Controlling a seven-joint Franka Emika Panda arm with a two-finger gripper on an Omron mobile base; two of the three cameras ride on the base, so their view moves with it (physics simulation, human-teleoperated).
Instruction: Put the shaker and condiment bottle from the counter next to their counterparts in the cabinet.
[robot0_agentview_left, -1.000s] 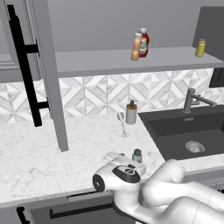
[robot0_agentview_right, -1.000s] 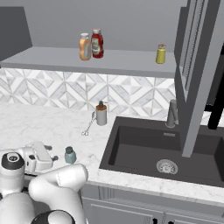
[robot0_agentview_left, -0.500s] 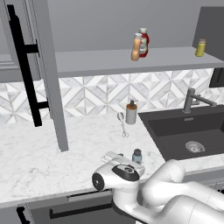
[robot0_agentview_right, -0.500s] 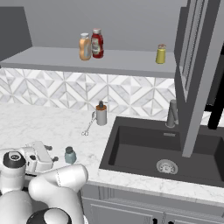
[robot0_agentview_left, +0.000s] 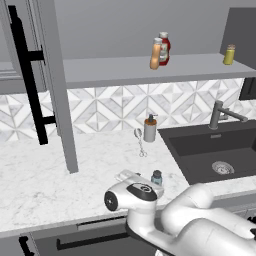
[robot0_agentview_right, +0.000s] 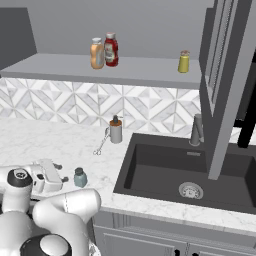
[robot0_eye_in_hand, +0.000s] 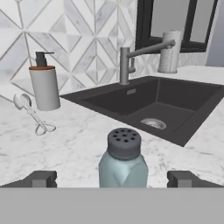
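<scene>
Two dark fingertips (robot0_eye_in_hand: 41, 178) of the gripper (robot0_eye_in_hand: 113, 179) stood spread wide on either side of the teal shaker (robot0_eye_in_hand: 122, 158), which sat upright on the marble counter (robot0_agentview_left: 55, 175) near the dark sink (robot0_agentview_right: 195, 172), not yet pinched. Beyond it stood a grey pump dispenser (robot0_eye_in_hand: 44, 83) with a scissors-like utensil (robot0_eye_in_hand: 30, 113) lying beside it on the counter. Up on the cabinet shelf (robot0_agentview_left: 120, 70), the orange condiment bottle (robot0_agentview_left: 156, 54) stood just beside the red ketchup bottle (robot0_agentview_left: 164, 48), well apart from the yellow-green shaker (robot0_agentview_left: 229, 54).
</scene>
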